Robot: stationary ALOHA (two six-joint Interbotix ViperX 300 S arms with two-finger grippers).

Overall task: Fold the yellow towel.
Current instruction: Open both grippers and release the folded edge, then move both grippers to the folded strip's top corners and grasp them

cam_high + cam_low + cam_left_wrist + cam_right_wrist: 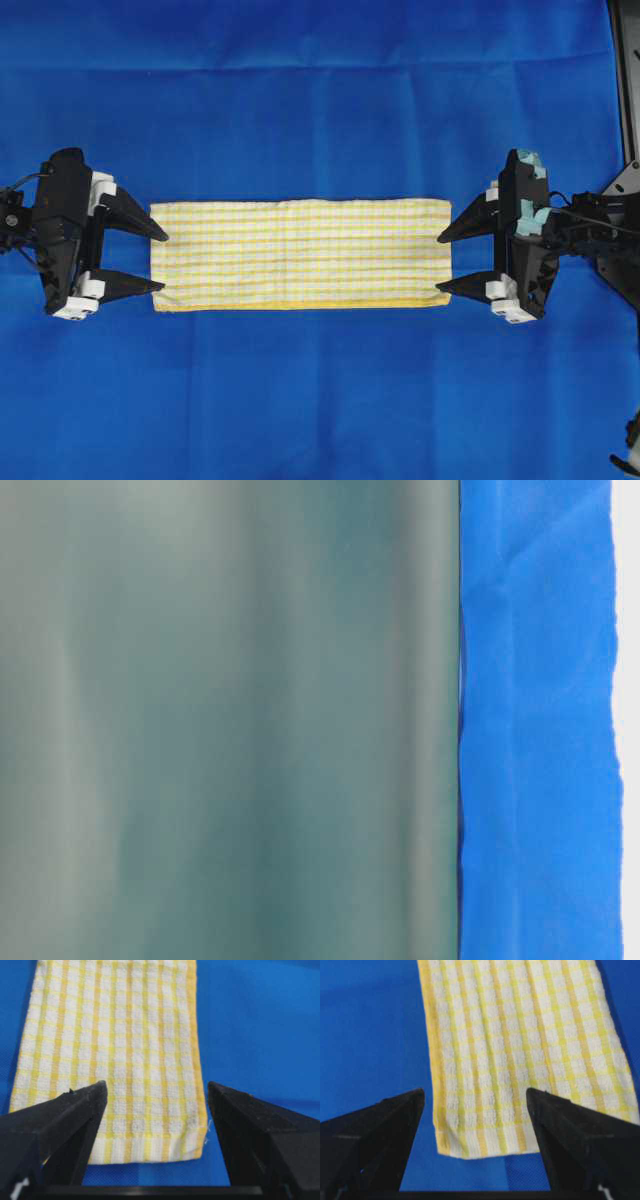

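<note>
Yellow towel (300, 254) flat between left claw (160, 261), right claw (444, 265) (both spread).

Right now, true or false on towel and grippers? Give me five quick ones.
1. The yellow towel lies flat as a long strip on the blue cloth. True.
2. The left gripper is clamped on the towel. False: its jaws stand open at the towel's left end, holding nothing.
3. The right gripper is open. True.
4. Both grippers sit at the same end. False: one at each short end.
5. The towel is bunched in a heap. False: it lies smooth.
</note>
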